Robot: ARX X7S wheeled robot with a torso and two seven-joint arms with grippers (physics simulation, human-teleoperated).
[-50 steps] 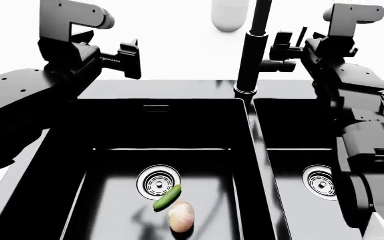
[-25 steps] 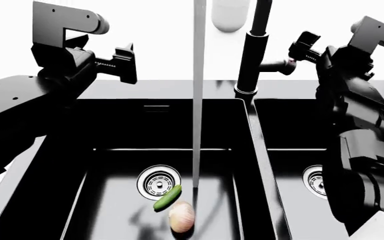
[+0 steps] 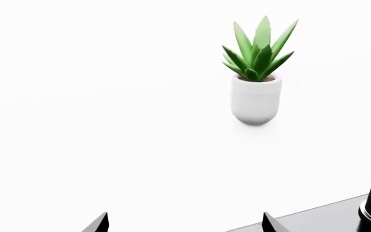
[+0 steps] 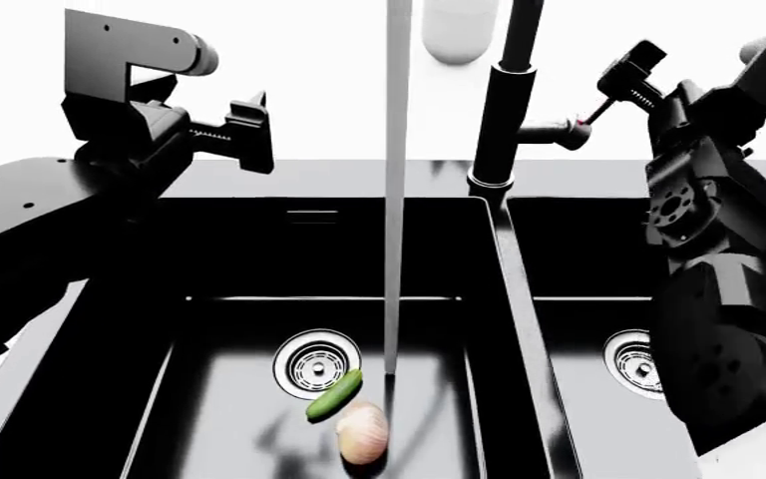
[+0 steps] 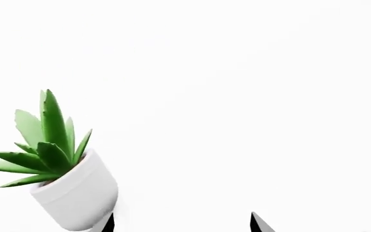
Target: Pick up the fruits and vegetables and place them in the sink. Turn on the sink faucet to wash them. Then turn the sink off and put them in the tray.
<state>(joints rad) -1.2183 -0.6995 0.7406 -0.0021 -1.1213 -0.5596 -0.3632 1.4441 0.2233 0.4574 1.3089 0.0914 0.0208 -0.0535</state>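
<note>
A stubby green cucumber (image 4: 334, 394) and a pale tan onion (image 4: 362, 433) lie touching on the floor of the left basin of the black sink (image 4: 210, 329), beside its steel drain (image 4: 316, 363). A stream of water (image 4: 394, 200) falls from the black sink faucet (image 4: 503, 110) into that basin, just right of the cucumber. The faucet's side lever (image 4: 557, 130) ends in a red dot. My right gripper (image 4: 626, 78) (image 5: 182, 223) is open, just above and right of the lever tip, not touching it. My left gripper (image 4: 252, 128) (image 3: 184, 223) is open and empty above the sink's back left rim. The tray is out of view.
A white pot with a green plant (image 3: 256, 99) (image 5: 76, 195) stands behind the faucet against the white wall. The right basin has its own drain (image 4: 636, 361), partly hidden by my right arm. A divider (image 4: 517, 299) separates the basins.
Water started running from the faucet. My right gripper drew up and to the right, away from the lever. My left gripper shifted slightly left. The cucumber and onion have not moved.
</note>
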